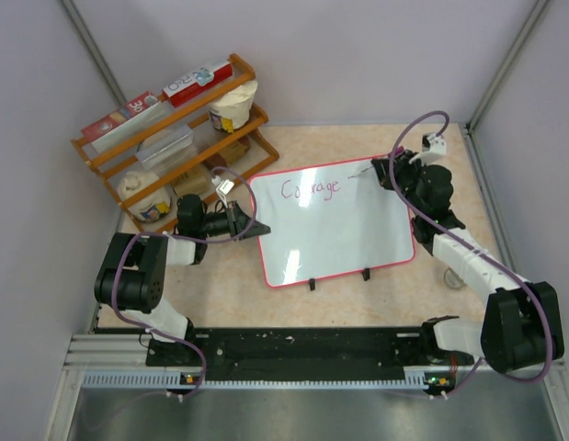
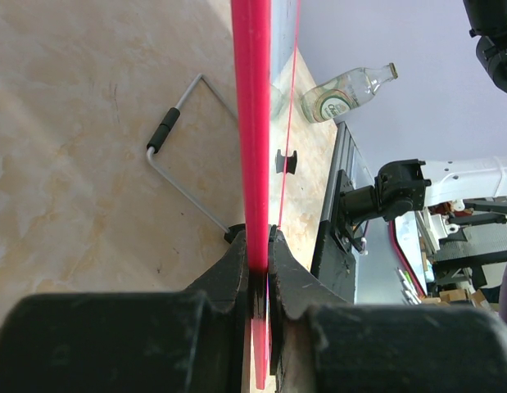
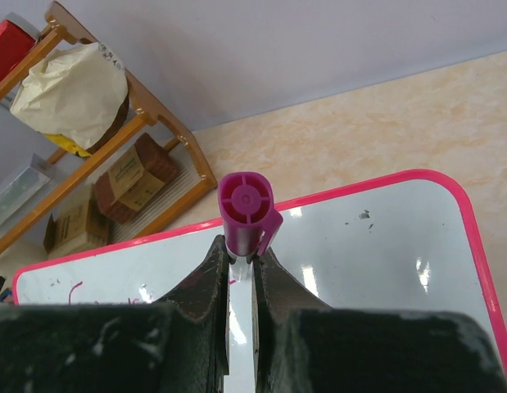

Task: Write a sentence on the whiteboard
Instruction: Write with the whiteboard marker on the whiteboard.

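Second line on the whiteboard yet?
No, the whiteboard carries only one line of writing, reading "Courage", near its far edge.

White whiteboard (image 1: 344, 234) with pink-red rim, purplish-pink word (image 1: 311, 189), magenta marker (image 3: 246, 205), beige marbled table (image 1: 229, 296).

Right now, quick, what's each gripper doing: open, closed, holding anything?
Left gripper: closed on the whiteboard edge.
Right gripper: closed on the purple marker.

I count one whiteboard (image 1: 339, 234) on the surface (image 1: 266, 308), bearing one written word (image 1: 311, 188) and two black clips (image 1: 312, 284) at its 6 o'clock edge. There is one purple marker (image 3: 245, 209), one wooden rack (image 3: 147, 110) at 10 o'clock, one glass bottle (image 2: 347, 90), and two arms: the left arm (image 1: 137, 276) at 8 o'clock, the right arm (image 1: 468, 257) at 4.
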`<act>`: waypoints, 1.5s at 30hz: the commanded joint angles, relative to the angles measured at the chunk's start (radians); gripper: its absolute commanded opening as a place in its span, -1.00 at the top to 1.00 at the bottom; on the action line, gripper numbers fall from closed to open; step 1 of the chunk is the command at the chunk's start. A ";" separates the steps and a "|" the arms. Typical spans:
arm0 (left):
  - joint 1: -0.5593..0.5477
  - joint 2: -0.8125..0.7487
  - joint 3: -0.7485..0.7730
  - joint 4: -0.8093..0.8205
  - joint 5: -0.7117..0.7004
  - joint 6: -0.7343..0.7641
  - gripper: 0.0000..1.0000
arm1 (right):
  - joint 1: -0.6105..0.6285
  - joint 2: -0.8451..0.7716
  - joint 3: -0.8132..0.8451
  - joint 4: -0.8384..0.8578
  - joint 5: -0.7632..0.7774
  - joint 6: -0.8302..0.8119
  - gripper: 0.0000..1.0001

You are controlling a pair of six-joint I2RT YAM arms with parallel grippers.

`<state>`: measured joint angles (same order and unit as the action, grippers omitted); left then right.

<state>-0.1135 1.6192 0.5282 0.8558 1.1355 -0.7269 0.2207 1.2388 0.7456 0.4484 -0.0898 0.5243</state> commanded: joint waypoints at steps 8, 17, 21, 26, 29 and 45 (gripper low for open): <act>0.000 0.010 0.016 0.035 -0.069 0.070 1.00 | 0.005 -0.010 -0.011 -0.022 0.076 -0.020 1.00; 0.000 0.008 0.018 0.032 -0.069 0.070 1.00 | 0.003 -0.065 0.006 -0.008 0.024 0.034 1.00; 0.000 0.010 0.019 0.032 -0.068 0.069 1.00 | 0.003 -0.076 0.023 -0.001 0.007 0.052 1.00; 0.000 0.010 0.019 0.032 -0.068 0.070 1.00 | 0.003 -0.056 0.054 0.003 0.002 0.059 1.00; 0.000 0.010 0.021 0.034 -0.068 0.069 1.00 | 0.002 -0.033 0.061 0.006 0.002 0.057 1.00; 0.000 0.007 0.018 0.035 -0.066 0.072 1.00 | 0.003 0.028 0.057 0.046 0.022 0.065 1.00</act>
<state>-0.1135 1.6196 0.5282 0.8597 1.1362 -0.7303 0.2207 1.2545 0.7559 0.4507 -0.0799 0.5953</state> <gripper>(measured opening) 0.100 0.062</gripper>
